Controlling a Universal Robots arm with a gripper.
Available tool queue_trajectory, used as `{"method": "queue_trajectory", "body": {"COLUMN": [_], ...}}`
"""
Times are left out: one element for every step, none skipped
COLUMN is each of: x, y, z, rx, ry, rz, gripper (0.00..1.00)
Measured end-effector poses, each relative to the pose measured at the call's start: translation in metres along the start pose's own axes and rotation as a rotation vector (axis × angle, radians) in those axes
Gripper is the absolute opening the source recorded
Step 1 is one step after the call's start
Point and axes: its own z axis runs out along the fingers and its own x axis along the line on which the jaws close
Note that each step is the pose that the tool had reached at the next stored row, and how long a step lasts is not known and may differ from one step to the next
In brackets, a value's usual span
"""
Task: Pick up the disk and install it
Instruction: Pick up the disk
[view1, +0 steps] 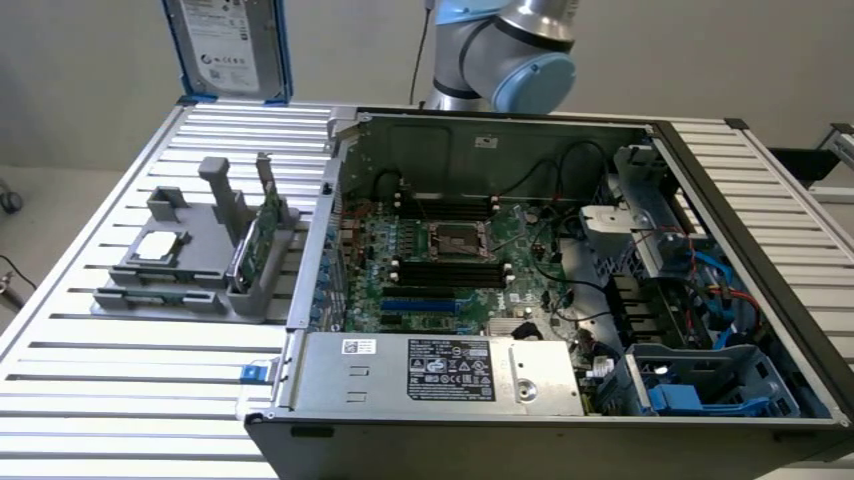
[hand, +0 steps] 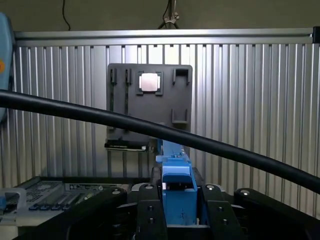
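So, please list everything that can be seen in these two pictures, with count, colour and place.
disk: one, silver-grey in a blue carrier, upright above the table's far corner
computer case: one, black and grey, open, on the table
holder: one, grey, on the table beside the case
chip: one, silver, in the holder
circuit card: one, green, on edge in the holder
table: one, silver, slatted, under the case and holder
cable: one, black, across the wrist view
arm: one, grey and light blue, behind the case
hand: one, black, shut on the disk's blue carrier
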Motion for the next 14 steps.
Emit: {"method": "queue_trajectory", "body": {"x": [0.001, 0.003, 0.004, 0.005, 0.006, 0.007, 0.009, 0.010, 0.011, 0.013, 0.014, 0.015, 0.016, 0.017], "y": [-0.0043, -0.0086, -0.0131, -0.0174, -0.0218, -0.0262, -0.0309, -0.0352, -0.0396, -0.0440, -0.0484, -0.0529, -0.0573, -0.0618], "z": [-0.0013, -0.0026, -0.0039, -0.0052, -0.0064, -0.0077, -0.0089, -0.0100, -0.0111, -0.0122, -0.0134, -0.0146, -0.0159, -0.0172], "rx": [-0.0013, -0.0025, -0.0039, -0.0053, -0.0066, -0.0081, -0.0096, -0.0112, -0.0127, -0.0142, -0.0157, -0.0170, -0.0180, -0.0186], "ry": [0.0000, 0.0000, 0.0001, 0.0001, 0.0001, 0.0002, 0.0002, 0.0002, 0.0002, 0.0001, 0.0003, 0.0003, 0.0004, 0.0003], "rz": [0.000, 0.000, 0.000, 0.000, 0.000, 0.000, 0.000, 0.000, 0.000, -0.001, 0.000, 0.000, -0.001, -0.001], "gripper": [0.33, 0.33, 0.33, 0.33, 0.33, 0.33, 0.33, 0.33, 0.33, 0.33, 0.33, 0.33, 0.33, 0.33]}}
